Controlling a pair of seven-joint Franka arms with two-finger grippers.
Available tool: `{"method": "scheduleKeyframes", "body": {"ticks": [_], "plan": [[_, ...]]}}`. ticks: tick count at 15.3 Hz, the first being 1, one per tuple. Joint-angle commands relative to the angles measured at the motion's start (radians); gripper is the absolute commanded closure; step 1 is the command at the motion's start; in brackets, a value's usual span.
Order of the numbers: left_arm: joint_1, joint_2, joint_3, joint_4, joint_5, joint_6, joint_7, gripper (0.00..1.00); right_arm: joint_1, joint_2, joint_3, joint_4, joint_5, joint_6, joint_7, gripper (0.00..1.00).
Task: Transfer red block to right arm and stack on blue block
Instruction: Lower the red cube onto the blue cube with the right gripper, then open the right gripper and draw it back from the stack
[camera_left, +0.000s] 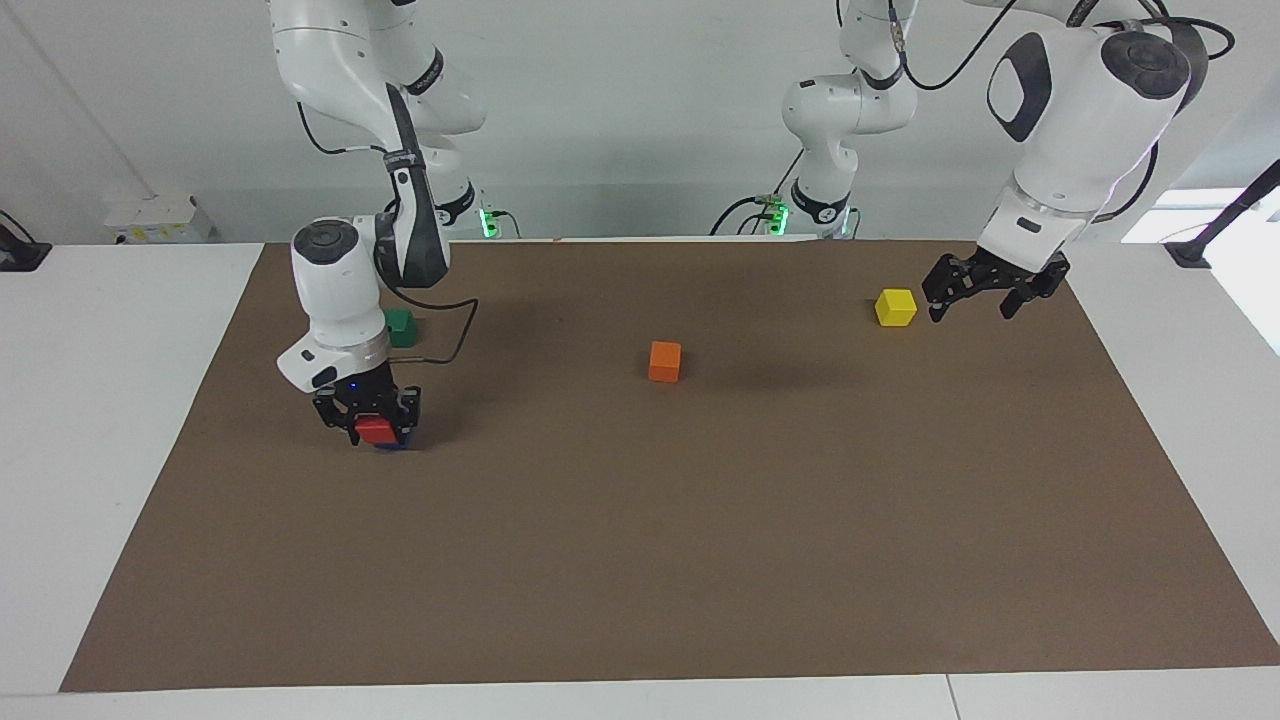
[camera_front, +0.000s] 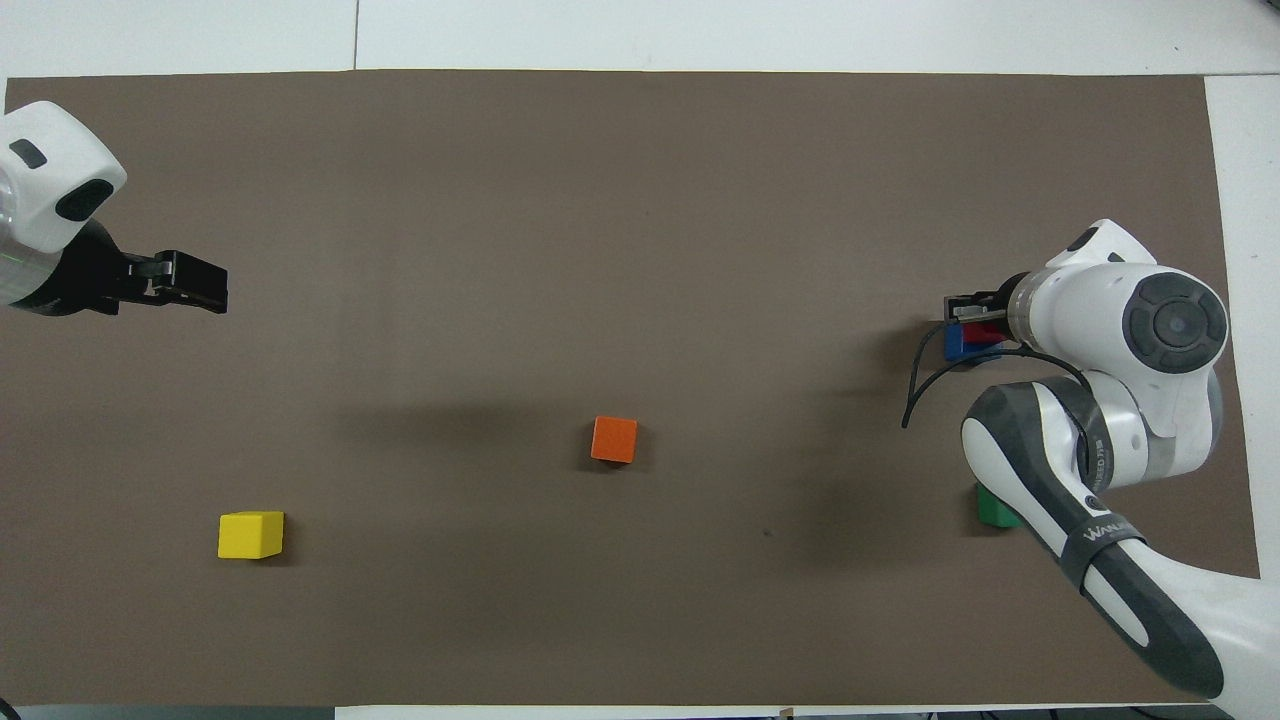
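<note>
Surface: brown mat (camera_left: 700, 560) laid over a white surface, pale wall where the two arm bases stand.
Red block: red block (camera_left: 377, 430) sits on the blue block (camera_front: 957, 343) toward the right arm's end of the mat; in the facing view only a sliver of blue shows under it.
Right gripper: right gripper (camera_left: 368, 424) is low around the red block, one finger on each side of it; whether the jaws grip it or have let go, I cannot tell.
Left gripper: left gripper (camera_left: 975, 300) hangs in the air with its jaws spread wide and empty, near the yellow cube (camera_left: 895, 307); this arm waits.
Other cubes: orange cube (camera_left: 664, 361) lies mid-mat; green cube (camera_left: 401, 326) lies nearer to the robots than the stack, partly hidden by the right arm.
Stage, as a judgement: the stacking looks all but done; letting go and lifting clear appear to be what remains.
Risk, drag: if one finger rubs the red block as the gripper rises, it could lift or twist the block and tip it off.
Risk, offset: the overhead view shows blue sticking out past the red, so the red block may sit off-centre; a nudge could slide it off.
Risk, cable: the black cable (camera_left: 455, 330) looping beside the wrist hangs near the green cube and could brush it as the arm pulls away.
</note>
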Motion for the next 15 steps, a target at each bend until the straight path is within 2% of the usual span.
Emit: {"method": "scheduleKeyframes", "body": {"ticks": [1, 5, 11, 15], "plan": [[-0.008, -0.013, 0.010, -0.001, -0.004, -0.015, 0.008, 0.00, -0.010, -0.006, 0.008, -0.005, 0.018, -0.012, -0.005, 0.00], [-0.007, -0.016, 0.016, -0.002, -0.002, -0.010, 0.007, 0.00, -0.004, -0.011, 0.009, 0.042, 0.018, -0.098, -0.007, 0.00], [0.007, -0.024, 0.019, -0.008, -0.002, -0.024, 0.005, 0.00, -0.002, -0.057, 0.038, 0.248, 0.115, -0.441, -0.019, 0.00], [0.007, -0.024, 0.019, -0.008, -0.002, -0.024, 0.005, 0.00, -0.012, -0.127, 0.040, 0.322, 0.219, -0.607, -0.103, 0.00]]}}
